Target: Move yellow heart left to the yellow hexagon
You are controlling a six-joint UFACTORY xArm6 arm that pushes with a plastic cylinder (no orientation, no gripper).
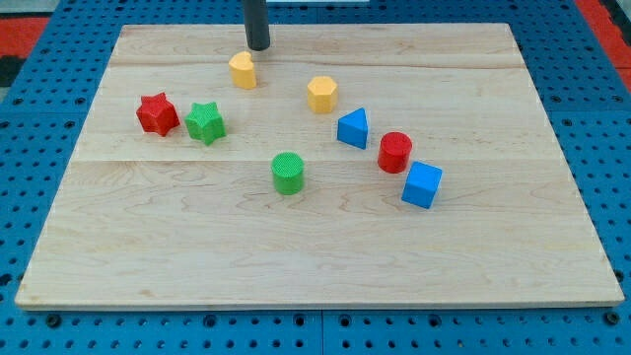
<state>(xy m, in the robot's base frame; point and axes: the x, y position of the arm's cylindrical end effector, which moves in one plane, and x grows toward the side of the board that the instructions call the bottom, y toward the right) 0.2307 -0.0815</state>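
Yellow heart (243, 70) looks light, rigid, prone to pivot; push its left flank toward the yellow hexagon (321, 94)'s left. No pincer shows; my tip (257, 46) stands just above-right of it.

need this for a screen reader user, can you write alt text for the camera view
My tip rests near the top of a wooden board, just up and right of the yellow heart; the yellow hexagon lies to the heart's right. Also scattered: red star, green star, green cylinder, blue triangle, red cylinder, blue cube.

Rod (256, 22) cut off at top
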